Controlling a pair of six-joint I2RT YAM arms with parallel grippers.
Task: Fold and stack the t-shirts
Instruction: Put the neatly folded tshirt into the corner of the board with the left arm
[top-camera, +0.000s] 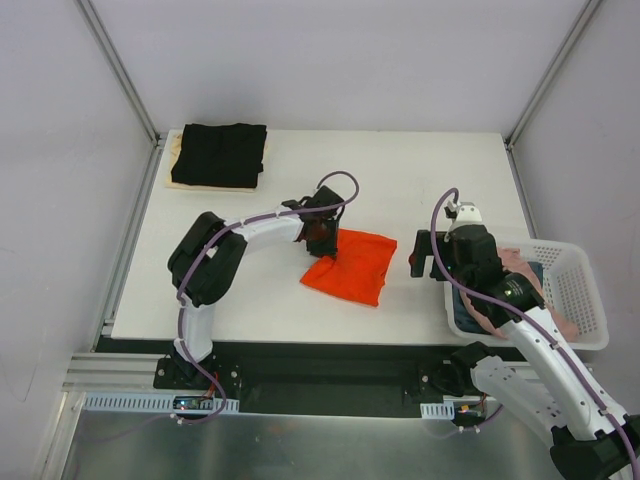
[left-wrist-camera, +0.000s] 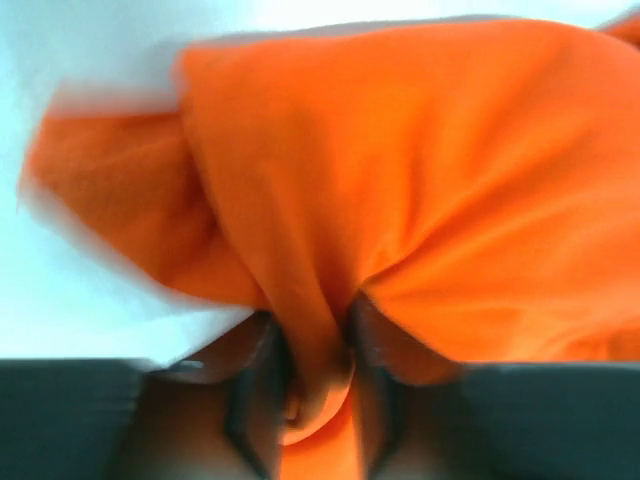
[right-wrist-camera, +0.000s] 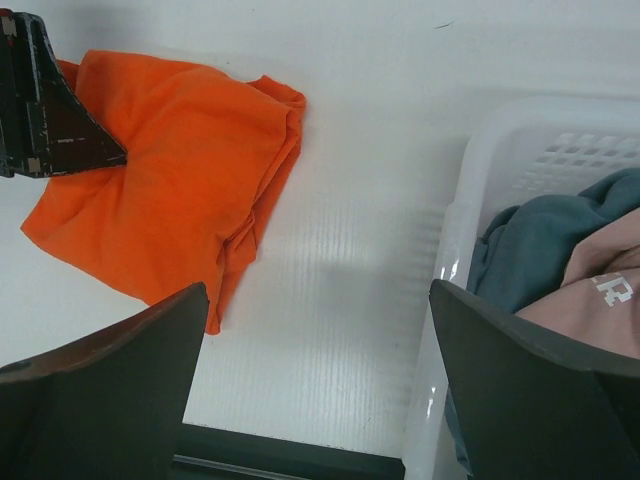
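An orange-red t-shirt (top-camera: 350, 265) lies folded in the middle of the white table. My left gripper (top-camera: 321, 234) is at its upper left corner and is shut on a pinch of the orange cloth (left-wrist-camera: 318, 370), which fills the left wrist view. My right gripper (top-camera: 437, 252) is open and empty, hovering between the orange shirt (right-wrist-camera: 170, 180) and the basket. A folded black t-shirt (top-camera: 219, 154) lies on a cream one (top-camera: 176, 152) at the far left corner. A pink shirt (top-camera: 520, 268) and a dark blue shirt (right-wrist-camera: 535, 240) lie in the basket.
The white lattice basket (top-camera: 575, 290) stands at the table's right near edge, its rim (right-wrist-camera: 455, 260) close to my right fingers. Grey enclosure walls and metal frame posts surround the table (top-camera: 400, 170).
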